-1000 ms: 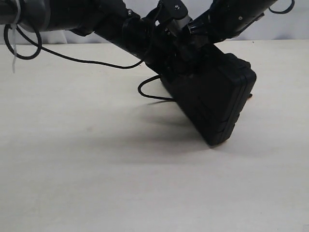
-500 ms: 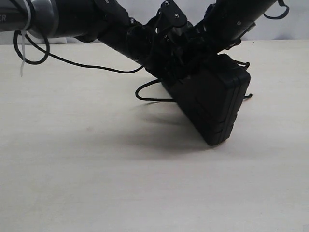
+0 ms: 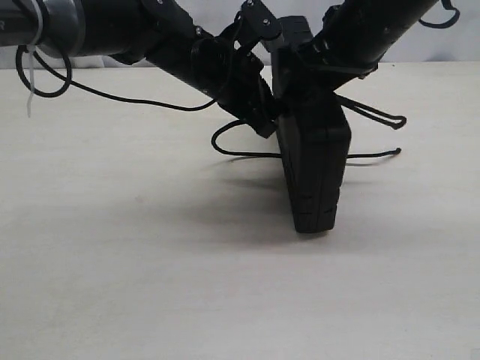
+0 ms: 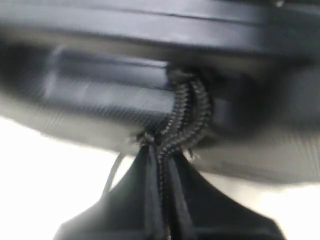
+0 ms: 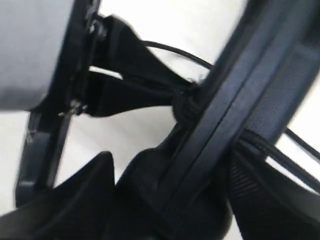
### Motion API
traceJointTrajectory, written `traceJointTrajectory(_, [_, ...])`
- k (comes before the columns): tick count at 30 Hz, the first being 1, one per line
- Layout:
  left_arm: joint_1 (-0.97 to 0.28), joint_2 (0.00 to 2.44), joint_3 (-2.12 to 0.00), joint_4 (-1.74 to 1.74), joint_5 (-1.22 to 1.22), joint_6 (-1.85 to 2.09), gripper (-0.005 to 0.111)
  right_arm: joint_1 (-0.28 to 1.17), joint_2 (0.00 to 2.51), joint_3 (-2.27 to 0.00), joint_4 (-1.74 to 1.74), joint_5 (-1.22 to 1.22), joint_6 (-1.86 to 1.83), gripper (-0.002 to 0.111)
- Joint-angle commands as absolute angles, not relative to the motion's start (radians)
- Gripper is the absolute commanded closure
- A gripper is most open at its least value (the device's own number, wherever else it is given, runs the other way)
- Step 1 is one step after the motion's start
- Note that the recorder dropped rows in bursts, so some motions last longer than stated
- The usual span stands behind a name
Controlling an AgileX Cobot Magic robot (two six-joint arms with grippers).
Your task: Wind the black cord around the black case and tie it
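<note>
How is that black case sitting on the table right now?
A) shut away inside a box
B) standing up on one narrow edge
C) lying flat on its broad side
B: the black case stands nearly upright, its lower narrow edge down on the table and its thin side towards the exterior camera.

Both wrist views are blurred, so the black cord (image 4: 182, 117) only seems pinched in the left gripper (image 4: 162, 175). From outside, the black case (image 3: 313, 169) hides that gripper's tips. The left arm (image 3: 112, 26) and right arm (image 3: 375, 26) run off the top edge.
</note>
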State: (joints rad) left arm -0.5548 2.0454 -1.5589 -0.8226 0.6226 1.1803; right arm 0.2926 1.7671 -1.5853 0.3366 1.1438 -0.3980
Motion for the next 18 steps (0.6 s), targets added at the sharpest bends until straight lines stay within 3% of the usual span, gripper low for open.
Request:
traceJointTrajectory(1, [-0.546,2.039,-1.558,-0.858,0.594,1.150,0.107,0.304,1.757,-1.580,0.434,1.195,-0.446,0.049])
traceJointTrajectory(18, [-0.546,2.037,-1.560,-0.847,0.610,1.172,0.107,0.306,1.737,-1.552,0.489,1.174,-0.641,0.049])
